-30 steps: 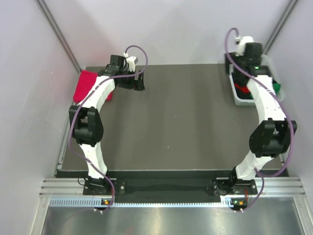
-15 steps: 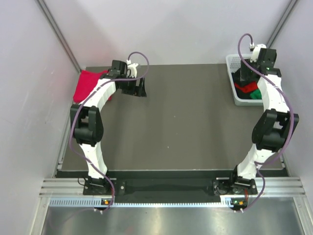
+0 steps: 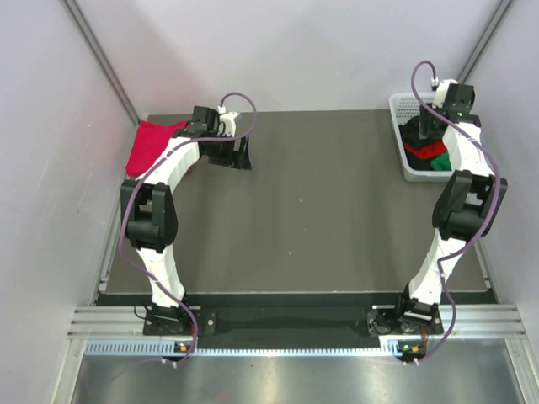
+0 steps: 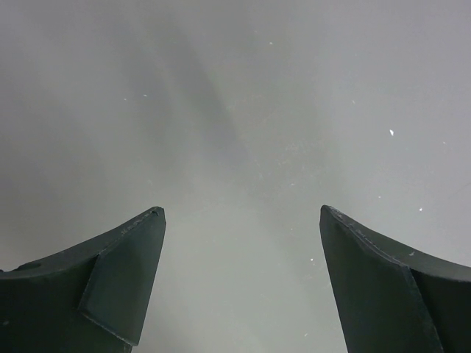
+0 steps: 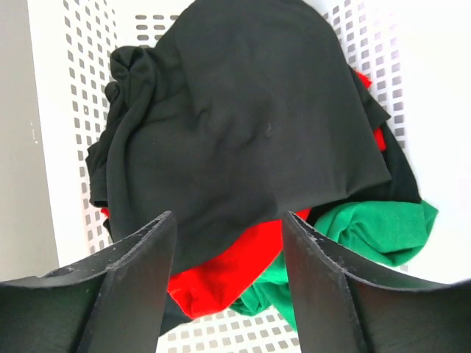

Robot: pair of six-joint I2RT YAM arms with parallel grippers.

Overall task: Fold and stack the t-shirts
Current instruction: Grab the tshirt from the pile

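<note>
reaching for black t-shirt (image 5: 243,125) in the basket

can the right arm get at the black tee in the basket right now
Probably yes. The right gripper hangs open directly above the white mesh basket, and the black tee lies atop the red tee and green tee, nothing covering it.
</note>
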